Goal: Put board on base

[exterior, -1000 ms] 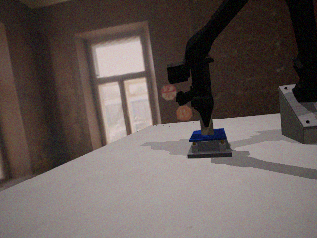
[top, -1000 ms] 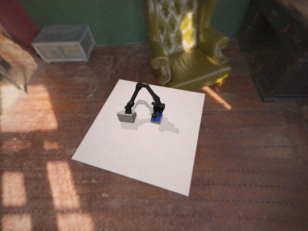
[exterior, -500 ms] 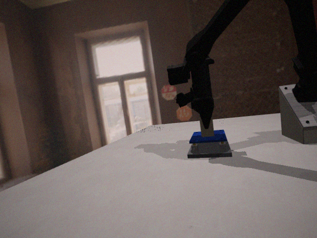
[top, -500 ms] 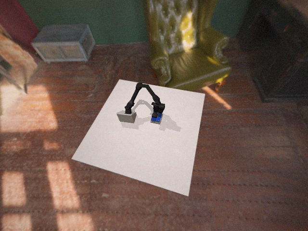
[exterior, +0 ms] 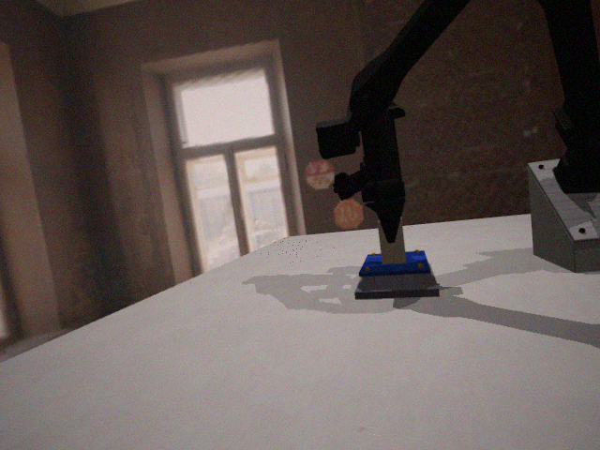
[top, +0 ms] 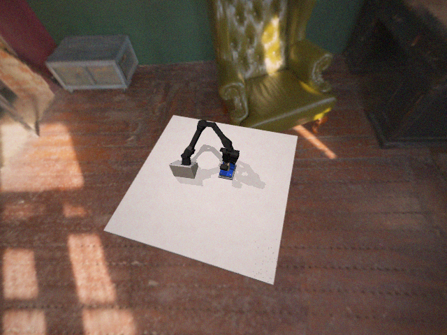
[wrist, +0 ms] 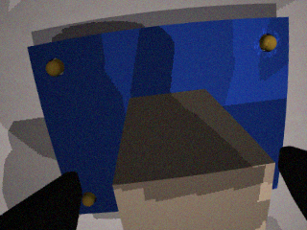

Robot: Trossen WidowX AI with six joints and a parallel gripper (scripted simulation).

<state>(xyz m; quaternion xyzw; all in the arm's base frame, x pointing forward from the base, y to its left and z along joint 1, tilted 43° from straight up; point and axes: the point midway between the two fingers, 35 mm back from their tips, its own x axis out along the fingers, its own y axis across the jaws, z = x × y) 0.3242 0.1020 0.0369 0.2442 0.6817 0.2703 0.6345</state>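
Right, on my screens the blue board (top: 226, 173) (exterior: 395, 269) (wrist: 192, 53) is sitting on the grey base (top: 225, 178) (exterior: 397, 287) (wrist: 192, 15), handle side up, and it looks level from the side. I count 4 gold pins (exterior: 420, 265) (wrist: 268, 42) in the exterior view, 1 showing near each corner above the blue top. The wrist view gives me 3 of them, poking up through their holes; the 4th corner is outside what I can see there. I can't make out the posts under the board, so I can't check their contact directly.

And the end effector (top: 224, 167) (exterior: 391, 241) (wrist: 180, 172): it's open nearly all the way, with hold of nothing. Its 2 fingers stand to either side of the square handle (exterior: 393, 252) (wrist: 192, 144), and from the wrist I see a gap on both sides. So the board is released, but my arm (top: 205, 123) (exterior: 387, 72) is down at the handle, pointing at the bench (top: 202, 216) (exterior: 242, 363) (wrist: 14, 72), and the move away is not done.

Over to the side, the arm stands on its grey mounting block (top: 184, 170) (exterior: 552, 222), apart from the base. Beyond the bench, the top view shows me a green armchair (top: 281, 95).
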